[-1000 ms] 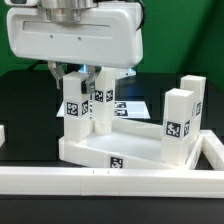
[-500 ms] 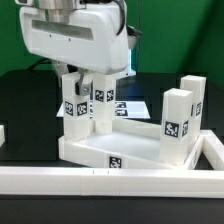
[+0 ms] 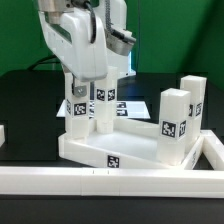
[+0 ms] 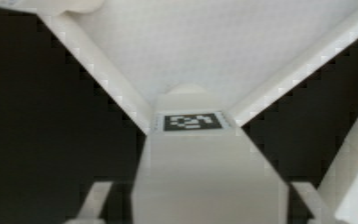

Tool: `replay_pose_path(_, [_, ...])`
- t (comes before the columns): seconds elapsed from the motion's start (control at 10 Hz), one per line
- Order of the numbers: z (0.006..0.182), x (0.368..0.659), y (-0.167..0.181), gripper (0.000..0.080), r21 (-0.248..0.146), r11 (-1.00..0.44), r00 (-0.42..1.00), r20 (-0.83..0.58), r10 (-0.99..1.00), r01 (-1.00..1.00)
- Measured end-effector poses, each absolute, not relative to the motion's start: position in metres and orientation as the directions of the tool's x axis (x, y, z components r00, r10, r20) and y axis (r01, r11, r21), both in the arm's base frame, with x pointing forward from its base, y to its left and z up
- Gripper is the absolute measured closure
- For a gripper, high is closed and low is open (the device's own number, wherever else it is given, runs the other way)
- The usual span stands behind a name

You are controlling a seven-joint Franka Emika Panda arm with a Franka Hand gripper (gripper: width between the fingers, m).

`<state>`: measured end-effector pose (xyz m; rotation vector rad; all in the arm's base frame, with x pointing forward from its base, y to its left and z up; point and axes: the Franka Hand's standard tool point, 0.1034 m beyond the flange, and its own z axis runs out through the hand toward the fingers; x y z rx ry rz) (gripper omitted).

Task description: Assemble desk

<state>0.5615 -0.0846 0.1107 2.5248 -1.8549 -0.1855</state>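
The desk slab (image 3: 90, 150) lies flat with its notched rim up, and its legs stand upright on it. My gripper (image 3: 78, 85) comes down from above onto the near leg at the exterior view's left (image 3: 74, 110) and is shut on it, one finger on each side. A second leg (image 3: 103, 105) stands just behind it. Two more legs (image 3: 176, 122) (image 3: 194, 98) stand at the exterior view's right. In the wrist view the held leg (image 4: 197, 170) runs between my fingers (image 4: 96, 200) down to the slab (image 4: 176, 70), with a tag at its far end.
A long white border rail (image 3: 100, 182) runs along the front and turns back at the exterior view's right (image 3: 214, 150). The marker board (image 3: 128, 106) lies behind the slab. A small white piece (image 3: 3, 134) sits at the left edge.
My gripper's head has turned about the upright leg, its broad face swinging from front-on to sideways. The leg has turned with it, and the slab has shifted slightly.
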Motion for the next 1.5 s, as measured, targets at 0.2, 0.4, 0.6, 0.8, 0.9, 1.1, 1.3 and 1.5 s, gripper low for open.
replay_pose_path(0.2, [0.1103,0.5615,-0.0845,0.0503,0.071,-0.317,0.31,-0.094,-0.946,-0.946])
replay_pose_path(0.4, [0.1098,0.5619,-0.0823,0.0186,0.06,-0.414,0.407,-0.099,-0.908,-0.908])
replay_pose_path(0.6, [0.1105,0.5625,-0.0807,0.0158,0.055,-0.543,0.537,-0.099,-0.838,-0.838])
replay_pose_path(0.8, [0.1102,0.562,-0.0821,0.0151,0.039,-0.67,0.664,-0.107,-0.74,-0.741])
replay_pose_path(0.9, [0.1102,0.562,-0.0822,0.0151,0.032,-0.712,0.705,-0.109,-0.701,-0.702])
replay_pose_path(1.1, [0.1102,0.5617,-0.0834,0.015,0.016,-0.807,0.801,-0.113,-0.588,-0.59])
replay_pose_path(1.3, [0.1103,0.5616,-0.0849,0.015,0.017,-0.899,0.893,-0.108,-0.436,-0.437])
replay_pose_path(1.5, [0.1109,0.5639,-0.0832,0.015,0.004,-0.962,0.957,-0.1,-0.271,-0.272])
